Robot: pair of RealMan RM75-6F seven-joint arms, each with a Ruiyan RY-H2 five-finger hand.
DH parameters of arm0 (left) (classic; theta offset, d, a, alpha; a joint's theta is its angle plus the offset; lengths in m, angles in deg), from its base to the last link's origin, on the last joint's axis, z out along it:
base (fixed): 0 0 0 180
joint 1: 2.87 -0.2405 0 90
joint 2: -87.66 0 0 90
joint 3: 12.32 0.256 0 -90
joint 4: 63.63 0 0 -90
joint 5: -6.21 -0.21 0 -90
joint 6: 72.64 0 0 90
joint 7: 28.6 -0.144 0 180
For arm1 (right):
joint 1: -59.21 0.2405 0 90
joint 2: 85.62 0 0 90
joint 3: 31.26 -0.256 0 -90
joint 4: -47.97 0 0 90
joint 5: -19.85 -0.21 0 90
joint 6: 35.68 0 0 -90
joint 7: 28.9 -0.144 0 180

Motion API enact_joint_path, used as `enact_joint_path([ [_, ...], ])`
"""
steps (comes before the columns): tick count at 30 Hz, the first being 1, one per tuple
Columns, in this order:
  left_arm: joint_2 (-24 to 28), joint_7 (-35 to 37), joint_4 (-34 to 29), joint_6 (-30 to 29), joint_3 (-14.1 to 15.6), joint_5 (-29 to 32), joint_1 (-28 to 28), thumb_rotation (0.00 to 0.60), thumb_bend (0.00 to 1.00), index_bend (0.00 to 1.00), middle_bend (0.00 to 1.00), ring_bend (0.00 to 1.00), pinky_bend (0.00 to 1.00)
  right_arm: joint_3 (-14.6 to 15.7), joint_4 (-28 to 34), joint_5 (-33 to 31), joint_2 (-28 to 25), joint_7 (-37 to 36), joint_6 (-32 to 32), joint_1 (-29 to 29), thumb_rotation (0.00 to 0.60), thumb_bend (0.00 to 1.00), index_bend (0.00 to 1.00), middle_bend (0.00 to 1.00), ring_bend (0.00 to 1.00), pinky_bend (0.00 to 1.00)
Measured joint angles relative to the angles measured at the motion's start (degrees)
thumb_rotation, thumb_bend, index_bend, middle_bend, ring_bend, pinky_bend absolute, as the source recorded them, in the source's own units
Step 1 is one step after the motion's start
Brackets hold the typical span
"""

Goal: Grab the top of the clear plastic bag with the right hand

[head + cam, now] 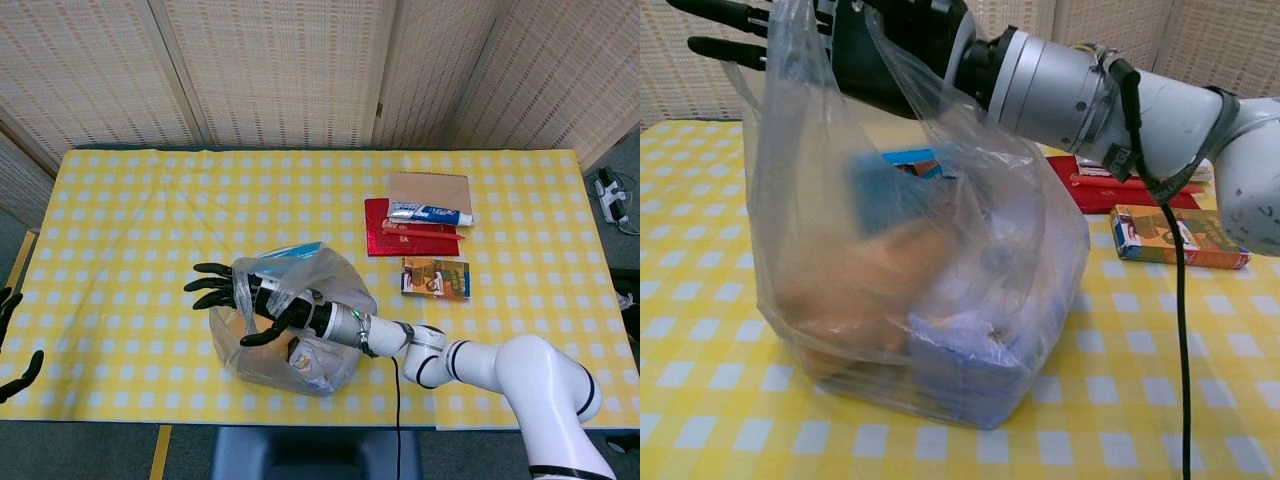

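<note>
The clear plastic bag (pixel 300 345) stands near the table's front edge, with a blue box (pixel 287 252) and an orange item (pixel 865 280) inside. My right hand (pixel 238 296) reaches leftward through the bag's top, its black fingers (pixel 205 285) straight and spread beyond the plastic. In the chest view the bag (pixel 940 300) hangs from my right hand (pixel 875 40), its top film draped over the palm and wrist, and no finger curls around it. At the far left edge only the fingers of my left hand (pixel 12 340) show, apart and empty.
Behind and to the right lie a brown notebook (pixel 430 190), a toothpaste tube (pixel 432 212), a red booklet (pixel 405 238) and a small snack box (pixel 435 278). The yellow checked table (pixel 130 230) ends just in front of the bag.
</note>
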Motion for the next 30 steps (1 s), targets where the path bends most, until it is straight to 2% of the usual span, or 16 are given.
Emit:
enact_joint_path([
  [11, 0.03, -0.31, -0.24, 0.37, 0.09, -0.10, 0.11, 0.600, 0.43, 0.05, 0.06, 0.03, 0.00, -0.03, 2.92, 0.01, -2.22, -3.95, 1.05, 0.49, 0.600, 0.24, 0.02, 0.18, 0.22, 0.16],
  [15, 0.06, -0.17, -0.25, 0.40, 0.06, 0.02, 0.09, 0.600, 0.43, 0.05, 0.06, 0.03, 0.00, -0.51, 3.48, -1.39, -2.29, -7.08, 0.25, 0.66, 0.600, 0.24, 0.18, 0.31, 0.30, 0.25],
  [17, 0.10, 0.03, -0.17, 0.51, 0.04, 0.13, 0.10, 0.600, 0.43, 0.05, 0.06, 0.03, 0.00, -1.13, 3.76, -2.94, -2.20, -8.94, -0.54, 0.67, 0.600, 0.24, 0.29, 0.39, 0.38, 0.33],
  [23, 0.27, 0.67, 0.01, 0.47, -0.04, 0.22, 0.07, 0.600, 0.43, 0.05, 0.06, 0.03, 0.00, -3.69, 5.85, -7.65, -1.96, -9.05, -2.81, -0.03, 0.600, 0.24, 0.52, 0.57, 0.60, 0.56],
  [25, 0.31, 0.77, 0.02, 0.49, -0.05, 0.22, 0.07, 0.600, 0.42, 0.05, 0.06, 0.03, 0.00, -4.33, 6.69, -8.71, -1.99, -7.82, -3.39, -0.38, 0.600, 0.28, 0.59, 0.63, 0.67, 0.64],
  [27, 0.32, 0.83, 0.03, 0.58, -0.02, 0.18, 0.10, 0.600, 0.42, 0.06, 0.06, 0.03, 0.00, -5.10, 7.72, -9.99, -2.08, -5.74, -4.19, -0.79, 0.600, 0.38, 0.68, 0.70, 0.76, 0.74],
  [30, 0.33, 0.78, -0.02, 0.69, 0.06, 0.02, 0.15, 0.600, 0.43, 0.06, 0.06, 0.03, 0.00, -6.27, 9.89, -12.23, -2.45, -1.44, -5.58, -1.45, 0.600, 0.47, 0.75, 0.78, 0.86, 0.85],
])
